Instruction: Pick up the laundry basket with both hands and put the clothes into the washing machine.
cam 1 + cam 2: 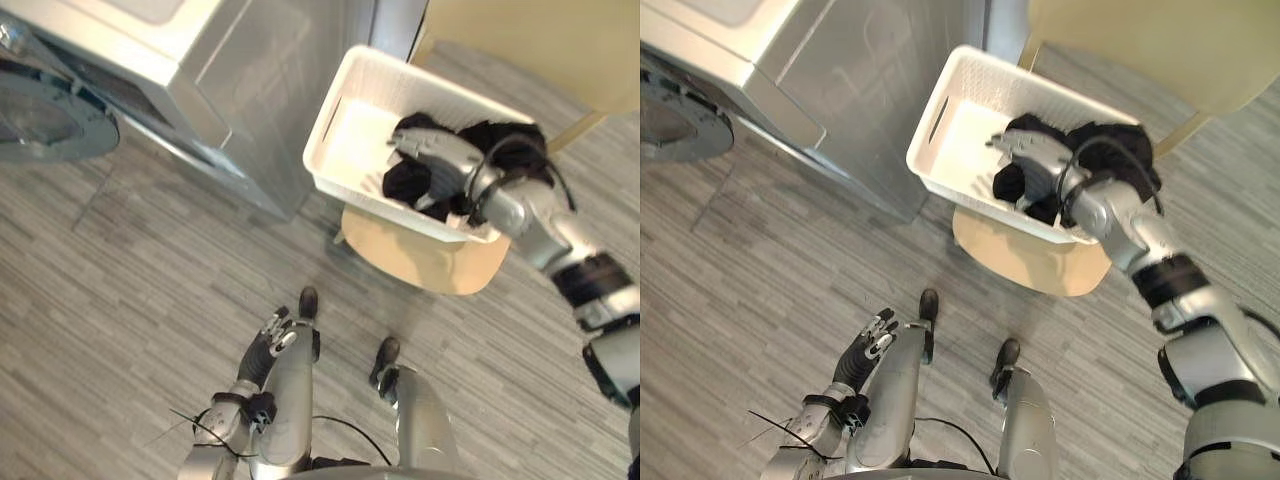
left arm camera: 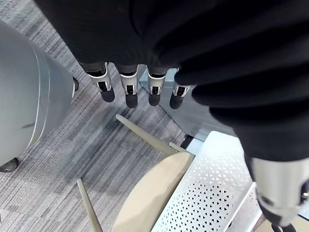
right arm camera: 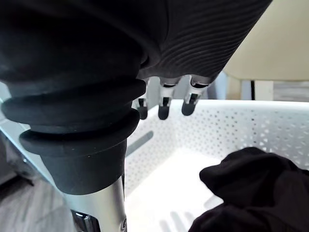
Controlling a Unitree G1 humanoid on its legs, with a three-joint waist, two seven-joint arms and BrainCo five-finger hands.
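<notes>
Right hand [image 1: 432, 150] above the heap of black crumpled clothes [image 1: 405, 183] in the white perforated plastic laundry basket [image 1: 360, 150], fingers straight and grasping nothing.
The basket sits on a pale round wooden stool [image 1: 430, 262], just beside the silver washing machine [image 1: 230, 90], whose round glass door [image 1: 50, 120] stands open. The left hand [image 1: 870, 345] hangs low, fingers relaxed and empty.

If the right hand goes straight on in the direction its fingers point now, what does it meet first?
Most likely the perforated inner wall of the white laundry basket, near its handle slot. The black clothes lie below the right hand, not ahead; depth is uncertain.
</notes>
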